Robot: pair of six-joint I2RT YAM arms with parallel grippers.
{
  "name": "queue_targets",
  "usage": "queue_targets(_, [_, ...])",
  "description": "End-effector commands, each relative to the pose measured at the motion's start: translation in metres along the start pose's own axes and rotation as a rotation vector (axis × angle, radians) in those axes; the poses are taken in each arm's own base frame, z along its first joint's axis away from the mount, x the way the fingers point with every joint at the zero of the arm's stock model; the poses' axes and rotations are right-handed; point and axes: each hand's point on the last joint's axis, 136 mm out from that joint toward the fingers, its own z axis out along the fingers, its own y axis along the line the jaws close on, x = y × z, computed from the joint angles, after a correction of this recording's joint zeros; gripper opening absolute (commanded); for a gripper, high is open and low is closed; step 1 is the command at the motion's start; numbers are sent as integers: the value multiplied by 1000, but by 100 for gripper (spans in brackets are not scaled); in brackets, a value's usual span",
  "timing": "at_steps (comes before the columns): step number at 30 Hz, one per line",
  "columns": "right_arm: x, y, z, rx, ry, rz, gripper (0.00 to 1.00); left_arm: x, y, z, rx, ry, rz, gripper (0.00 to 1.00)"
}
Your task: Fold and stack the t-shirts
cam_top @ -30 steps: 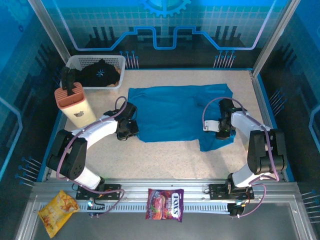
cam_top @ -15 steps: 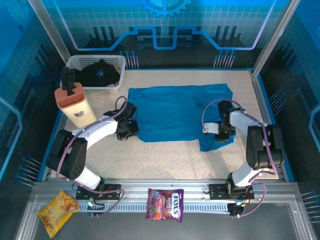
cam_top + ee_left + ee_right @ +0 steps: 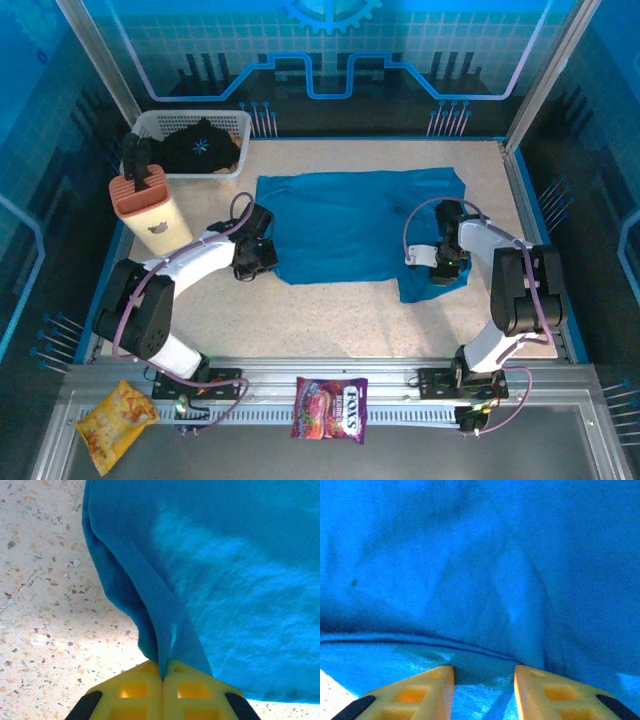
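Observation:
The teal-blue t-shirt (image 3: 350,225) lies spread over the middle of the table. My left gripper (image 3: 270,258) is at its near left corner, shut on a pinched fold of the teal cloth (image 3: 165,645) that rises from between the yellow fingers (image 3: 135,690). My right gripper (image 3: 443,272) sits over the shirt's near right flap, open, its yellow fingers (image 3: 420,692) apart on either side of a hem ridge in the teal cloth (image 3: 485,580). The black t-shirt (image 3: 200,148) with the pale starburst lies bunched in the white basket (image 3: 240,125) at the back left.
A tan knife-block-like container (image 3: 148,208) stands left of the left arm. A snack bag (image 3: 115,420) and a candy bag (image 3: 330,407) lie on the near metal rail. Blue walls close the table on the sides and back.
The right gripper has shifted slightly nearer over the shirt's near right flap. The left arm and the shirt look unchanged.

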Motion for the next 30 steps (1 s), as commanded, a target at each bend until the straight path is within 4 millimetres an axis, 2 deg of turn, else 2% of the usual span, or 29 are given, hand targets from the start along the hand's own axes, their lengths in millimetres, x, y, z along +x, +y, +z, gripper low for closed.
queue_targets(1, [3, 1, 3, -32, 4, 19, 41, 4, 4, 4, -2, 25, 16, 0])
queue_targets(12, [0, 3, 8, -60, 8, 25, 44, 6, 6, 6, -7, 31, 12, 0])
queue_targets(15, [0, 3, 8, -61, 7, 25, 39, 6, 7, 7, -8, 34, 12, 0])
queue_targets(20, [-1, 4, 6, -63, 7, 22, 25, 6, 7, 7, -7, 32, 11, 0])
queue_targets(24, [0, 3, 1, -51, 12, 19, 19, 5, 7, 7, -5, 31, 10, 0])
queue_targets(30, [0, 0, -16, 6, 11, 13, 18, 6, 7, 7, -1, 33, 10, 0])
